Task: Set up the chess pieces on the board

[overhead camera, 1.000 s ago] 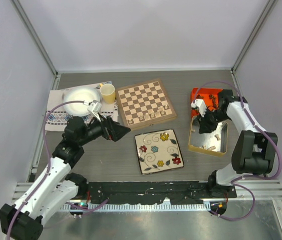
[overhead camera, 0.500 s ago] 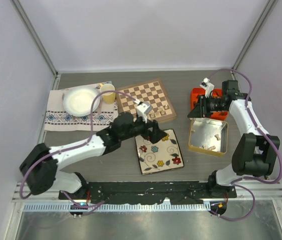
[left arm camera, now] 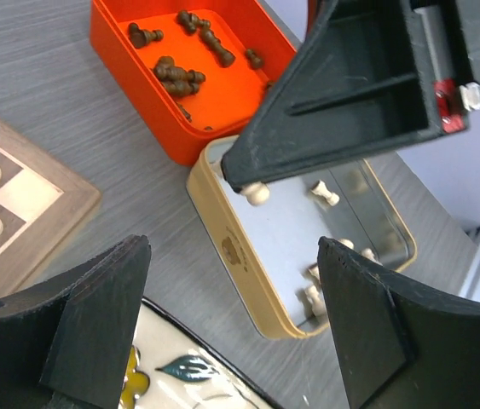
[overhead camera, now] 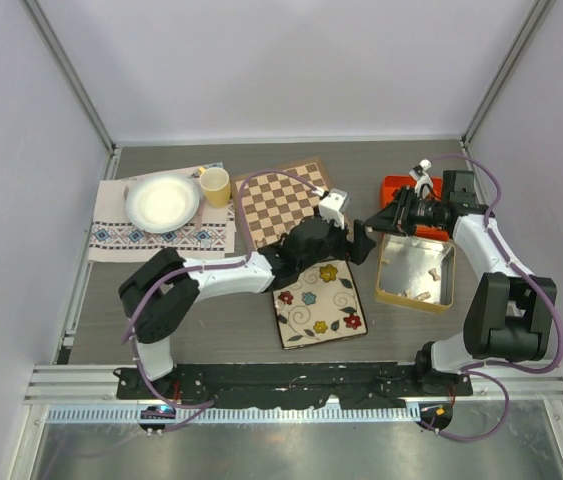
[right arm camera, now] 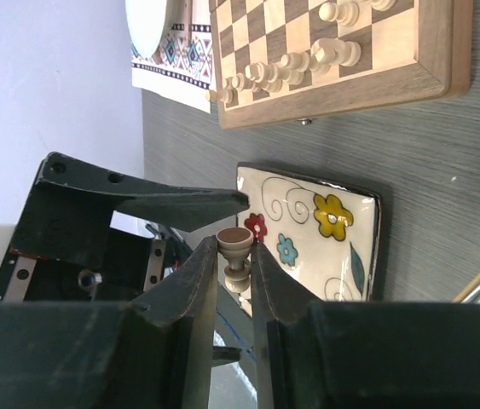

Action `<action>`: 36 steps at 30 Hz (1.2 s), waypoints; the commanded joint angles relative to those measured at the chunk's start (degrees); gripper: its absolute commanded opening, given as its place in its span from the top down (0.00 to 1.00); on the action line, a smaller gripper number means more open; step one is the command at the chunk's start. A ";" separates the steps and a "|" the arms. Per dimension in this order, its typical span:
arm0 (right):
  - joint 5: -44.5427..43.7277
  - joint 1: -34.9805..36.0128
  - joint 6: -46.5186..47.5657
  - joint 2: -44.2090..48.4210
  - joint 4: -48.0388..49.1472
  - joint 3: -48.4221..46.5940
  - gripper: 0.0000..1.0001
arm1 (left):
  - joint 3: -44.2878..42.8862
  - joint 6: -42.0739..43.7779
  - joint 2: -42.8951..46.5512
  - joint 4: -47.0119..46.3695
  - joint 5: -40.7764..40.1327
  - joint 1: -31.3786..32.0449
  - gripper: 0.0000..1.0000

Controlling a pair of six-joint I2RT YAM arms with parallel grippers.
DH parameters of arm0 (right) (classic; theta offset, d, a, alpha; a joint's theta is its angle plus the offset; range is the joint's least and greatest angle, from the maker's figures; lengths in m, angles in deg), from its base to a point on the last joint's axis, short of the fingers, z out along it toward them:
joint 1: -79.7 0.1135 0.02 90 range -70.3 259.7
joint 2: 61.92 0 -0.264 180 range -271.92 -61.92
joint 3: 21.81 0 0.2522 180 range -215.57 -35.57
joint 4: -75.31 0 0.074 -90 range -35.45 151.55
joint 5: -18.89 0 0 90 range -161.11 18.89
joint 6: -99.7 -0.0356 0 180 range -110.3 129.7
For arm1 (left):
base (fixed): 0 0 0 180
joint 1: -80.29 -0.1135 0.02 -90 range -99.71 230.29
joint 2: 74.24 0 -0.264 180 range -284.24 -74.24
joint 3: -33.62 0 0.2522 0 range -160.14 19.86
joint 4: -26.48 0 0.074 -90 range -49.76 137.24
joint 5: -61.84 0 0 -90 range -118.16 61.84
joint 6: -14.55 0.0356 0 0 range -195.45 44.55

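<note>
The board (overhead camera: 283,198) is a square of light and dark wooden checks inside a tan border, lying on a grey, grained table (overhead camera: 231,325). A row of small turned pale pieces (right arm camera: 284,63) stands along its near edge, too crowded for me to count.

Just off the board's near right corner, the right gripper (right arm camera: 234,256) has its two black fingers pressed onto one pale piece (right arm camera: 234,241). It is a little turned figure with a round foot, held clear of the board. Facing it, the left gripper (left arm camera: 233,251) hangs with its wedge-shaped black fingers spread wide and nothing between them.

Right of the board are two containers. One is a glossy orange plastic box (left arm camera: 141,106) holding a loose heap of dark brown pieces (left arm camera: 176,75). The other, nearer, is a shallow cream tin (left arm camera: 227,243) with a shiny floor and at least three loose pale pieces (left arm camera: 323,192).

In front of the board lies one square glazed plate (overhead camera: 333,300) painted with five flowers. Left of the board are one yellow cup (overhead camera: 215,186), one round white plate (overhead camera: 163,200) and one patterned cloth (overhead camera: 121,235).
</note>
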 commanded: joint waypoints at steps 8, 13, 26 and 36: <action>2.83 -0.25 -8.60 2.36 6.11 1.35 0.95 | -9.27 -0.45 -4.88 2.12 -8.19 0.62 0.23; 3.18 -0.25 -9.21 2.45 6.20 1.53 0.95 | -11.38 0.43 -6.11 4.50 -9.51 0.62 0.32; 3.89 -0.16 -9.39 2.62 6.20 2.58 0.95 | -13.32 4.20 -6.56 7.31 -14.87 0.62 0.60; 4.15 -0.25 -8.69 2.71 6.29 2.93 0.93 | -10.42 5.70 -4.10 7.14 -18.57 0.54 0.77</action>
